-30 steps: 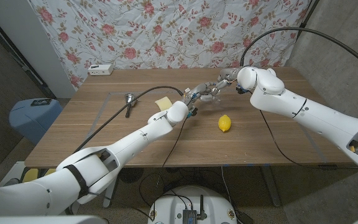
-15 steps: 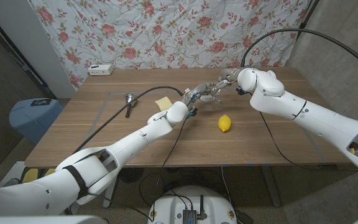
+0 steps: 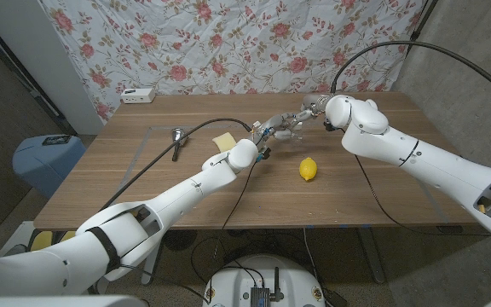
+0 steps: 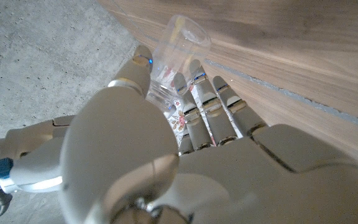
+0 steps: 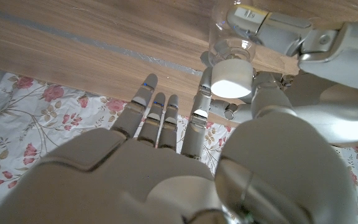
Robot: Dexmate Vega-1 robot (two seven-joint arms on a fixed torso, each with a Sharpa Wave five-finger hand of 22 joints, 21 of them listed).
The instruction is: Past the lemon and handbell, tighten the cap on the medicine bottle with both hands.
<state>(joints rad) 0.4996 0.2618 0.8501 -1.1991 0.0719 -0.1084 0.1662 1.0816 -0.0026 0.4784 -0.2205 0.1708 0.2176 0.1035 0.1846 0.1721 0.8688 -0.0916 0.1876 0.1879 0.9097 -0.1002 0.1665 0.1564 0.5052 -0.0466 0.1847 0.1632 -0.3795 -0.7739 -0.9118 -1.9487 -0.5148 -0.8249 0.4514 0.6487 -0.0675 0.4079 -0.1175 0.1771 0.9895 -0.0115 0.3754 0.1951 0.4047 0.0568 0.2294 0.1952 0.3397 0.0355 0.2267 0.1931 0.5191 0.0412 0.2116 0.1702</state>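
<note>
Makeshift lab: floral sheet [image 3: 228, 47] backdrop, concrete wall [image 3: 476, 51]

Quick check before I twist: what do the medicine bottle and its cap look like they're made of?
The medicine bottle looks like clear, glossy plastic, possibly glass: the table grain shows through its wall. The cap looks like opaque white plastic with a smooth matte finish, held by the right hand; the left hand grips the bottle.
</note>
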